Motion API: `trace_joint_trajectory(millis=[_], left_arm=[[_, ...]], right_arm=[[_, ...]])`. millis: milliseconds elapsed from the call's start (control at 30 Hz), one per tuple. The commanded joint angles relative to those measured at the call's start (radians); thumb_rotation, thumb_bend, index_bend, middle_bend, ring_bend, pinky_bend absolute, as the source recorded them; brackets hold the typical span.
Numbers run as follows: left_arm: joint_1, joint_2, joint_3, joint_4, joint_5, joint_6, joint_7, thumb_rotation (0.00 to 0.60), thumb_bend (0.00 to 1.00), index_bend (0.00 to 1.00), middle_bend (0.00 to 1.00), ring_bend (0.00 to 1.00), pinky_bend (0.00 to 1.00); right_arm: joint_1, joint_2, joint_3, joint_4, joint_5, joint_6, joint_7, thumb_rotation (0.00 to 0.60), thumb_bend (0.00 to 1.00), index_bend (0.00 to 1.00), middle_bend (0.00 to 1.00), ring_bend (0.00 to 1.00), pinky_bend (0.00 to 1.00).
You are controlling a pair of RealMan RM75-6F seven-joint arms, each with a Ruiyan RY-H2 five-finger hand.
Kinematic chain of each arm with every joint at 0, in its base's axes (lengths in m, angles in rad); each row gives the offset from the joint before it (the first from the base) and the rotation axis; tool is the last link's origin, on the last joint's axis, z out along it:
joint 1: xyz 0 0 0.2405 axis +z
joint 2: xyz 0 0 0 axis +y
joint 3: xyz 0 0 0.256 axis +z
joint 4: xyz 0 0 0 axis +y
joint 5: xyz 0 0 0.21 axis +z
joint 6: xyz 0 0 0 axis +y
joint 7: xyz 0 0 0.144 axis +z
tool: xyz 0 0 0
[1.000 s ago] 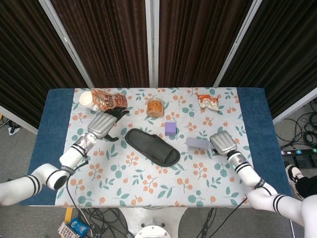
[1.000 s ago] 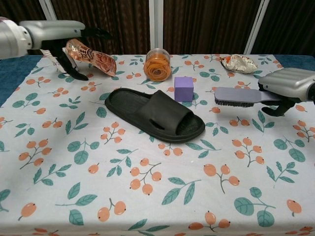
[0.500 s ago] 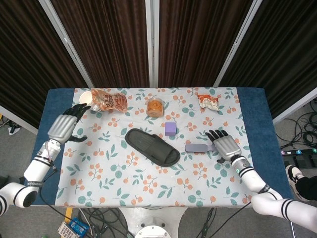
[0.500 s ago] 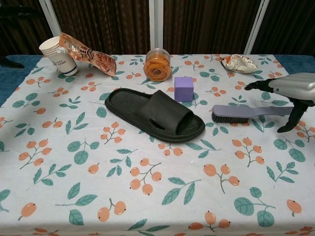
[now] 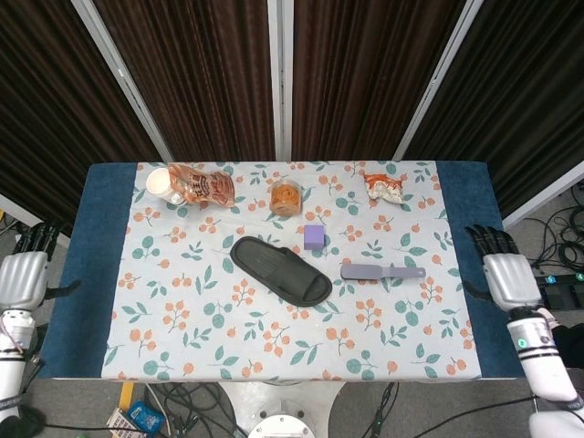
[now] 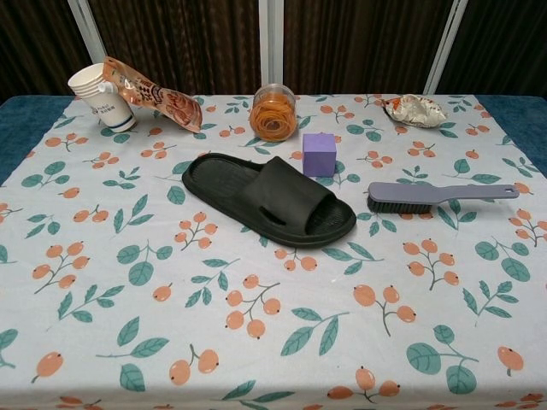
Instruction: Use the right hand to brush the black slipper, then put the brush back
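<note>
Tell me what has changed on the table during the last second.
The right hand let go of the brush, which now lies on the cloth right of the black slipper, and pulled back past the table's right edge. The left hand withdrew off the left side. Slipper, purple cube and snacks stayed put.

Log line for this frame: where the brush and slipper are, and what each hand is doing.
brush: on table, right of black slipper, apart | right hand: off table, open, holds nothing | left hand: off table, holds nothing
</note>
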Motion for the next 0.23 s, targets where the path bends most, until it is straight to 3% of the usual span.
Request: trace_joint_trajectory(millis=[33,233], left_arm=[[0.080,-0.017,0.031,-0.057,0.034,0.116,0.071,0.600,0.18,0.12,0.15,0.07,0.16],[0.152,-0.044,0.057,-0.121,0.098,0.218,0.159,0.600,0.18,0.12,0.15,0.07,0.16]], right_arm=[[-0.139,0.021,-0.043,-0.033,-0.068,0.166,0.049,0.600,0.16,0.00,0.05,0.00,0.07],[-0.239,0.002,-0.073,-0.029,-0.144,0.294,0.084,0.600,0.16,0.00,0.06,0.00,0.07]])
